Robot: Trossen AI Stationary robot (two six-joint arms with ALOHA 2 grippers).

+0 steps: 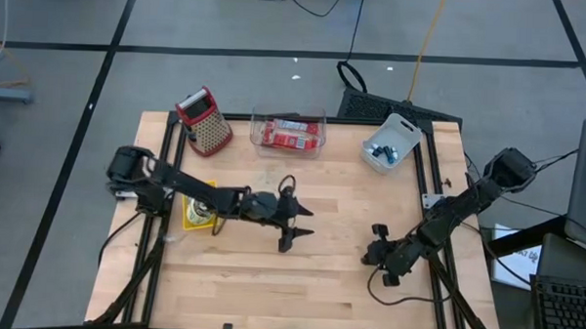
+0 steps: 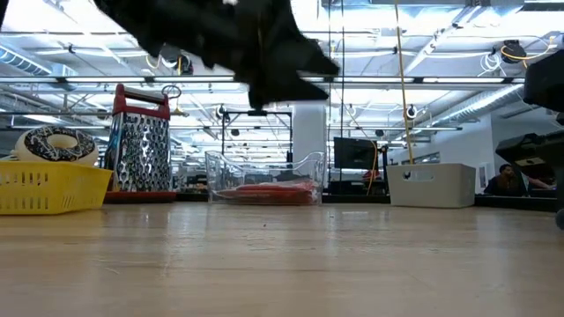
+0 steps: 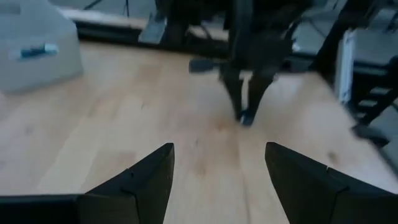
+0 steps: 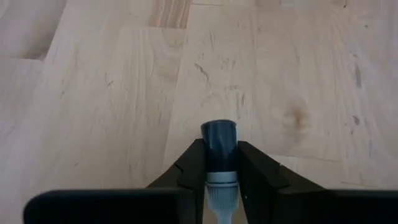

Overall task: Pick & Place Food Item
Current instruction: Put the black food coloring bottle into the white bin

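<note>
My right gripper [image 4: 219,163] stands low over the table's right part [image 1: 378,250], shut on a small cylinder [image 4: 219,142] with a dark blue end and a pale body. My left gripper [image 1: 299,227] hovers open above the table's middle, nothing between its fingers [image 3: 217,171], and faces the right gripper. A yellow basket [image 2: 44,189] at the left holds a ring-shaped pastry [image 2: 57,143]. At the back, a clear tub [image 1: 288,132] holds a red packet [image 2: 264,190]. My right gripper pinches the small cylinder between its two fingers [image 4: 189,165], just behind its dark blue end [image 4: 219,152]. The fingers slant down from the table's right side and lie along the cylinder, whose dark end sticks out past the fingertips toward the tabletop. Whether that end touches the wood, I cannot tell.
A red-handled metal grater [image 1: 205,120] stands at the back left. A white bin [image 1: 391,144] with small blue things sits at the back right. Bare wood lies between the two grippers and along the near edge [image 1: 288,301].
</note>
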